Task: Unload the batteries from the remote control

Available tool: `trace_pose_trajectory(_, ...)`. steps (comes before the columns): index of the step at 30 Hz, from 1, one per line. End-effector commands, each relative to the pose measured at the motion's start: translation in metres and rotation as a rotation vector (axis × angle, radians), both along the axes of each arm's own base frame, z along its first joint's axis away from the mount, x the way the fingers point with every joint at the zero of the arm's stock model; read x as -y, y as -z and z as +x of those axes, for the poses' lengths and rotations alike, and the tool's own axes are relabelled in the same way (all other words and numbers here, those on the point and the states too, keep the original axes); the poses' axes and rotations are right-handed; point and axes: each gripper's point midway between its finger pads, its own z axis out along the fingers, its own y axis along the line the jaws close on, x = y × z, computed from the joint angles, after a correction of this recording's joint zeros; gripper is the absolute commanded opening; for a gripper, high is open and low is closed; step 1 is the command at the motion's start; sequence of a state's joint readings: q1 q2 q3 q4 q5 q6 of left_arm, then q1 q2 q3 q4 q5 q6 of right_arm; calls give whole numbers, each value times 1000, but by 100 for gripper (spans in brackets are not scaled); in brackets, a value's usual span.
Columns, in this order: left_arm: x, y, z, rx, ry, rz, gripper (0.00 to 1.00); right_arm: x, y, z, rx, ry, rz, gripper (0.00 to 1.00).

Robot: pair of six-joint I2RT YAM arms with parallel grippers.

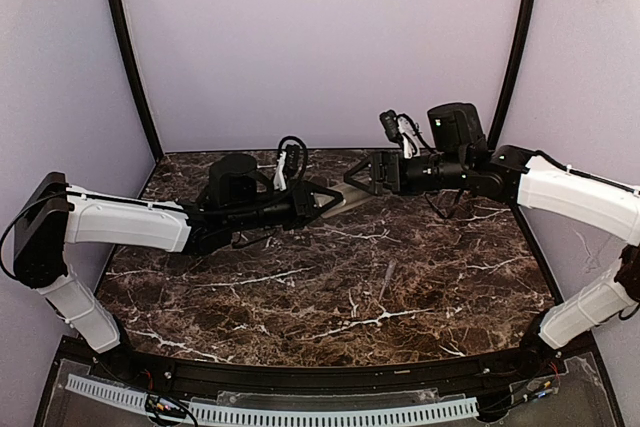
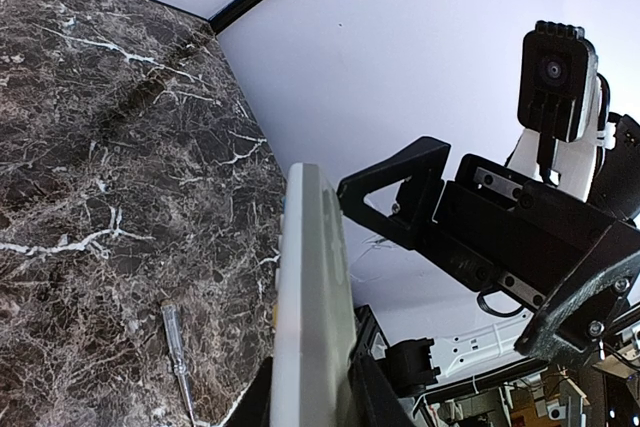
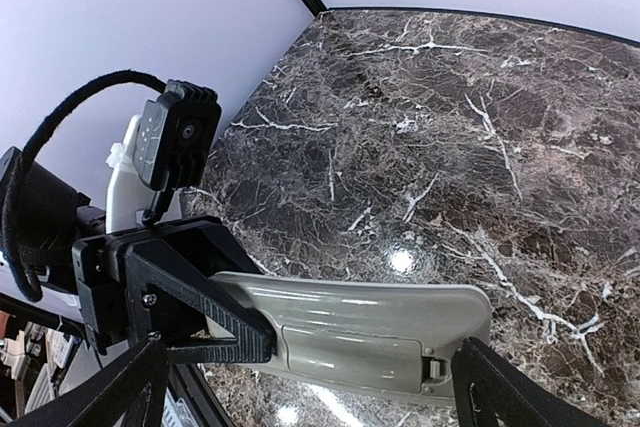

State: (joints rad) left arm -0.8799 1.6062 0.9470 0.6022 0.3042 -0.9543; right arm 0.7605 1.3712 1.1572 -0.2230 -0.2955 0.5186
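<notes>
White arm shells (image 1: 130, 222), black joints (image 1: 235, 185), looped black cables (image 1: 291, 147), angular black hands (image 1: 330, 199) (image 1: 358, 175).

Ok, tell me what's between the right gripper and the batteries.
The battery cover, closed on the remote's grey back, hides them. Nothing else visible blocks the open right gripper; the left gripper holds the remote.

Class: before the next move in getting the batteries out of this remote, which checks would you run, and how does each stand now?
1. Remote control gripped in the left pincer: ok.
2. Right pincer open and holding nothing: ok.
3. Grey back with the battery cover turned toward the right pincer: ok.
4. Battery cover removed: not ok, it sits closed.
5. Batteries in place: cannot tell, hidden under the cover.
6. Thin tool on the table lies apart from both arms: ok.
</notes>
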Motion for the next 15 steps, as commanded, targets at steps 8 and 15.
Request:
trace_pose_trajectory(8,5,-42,-5,72,22,-81,0,-8,14,-8,-38,-27,-1,98)
trace_pose_trajectory(15,6,-43,-5,74,26,-84,0,-5,22,-6,-40,-6,-33,98)
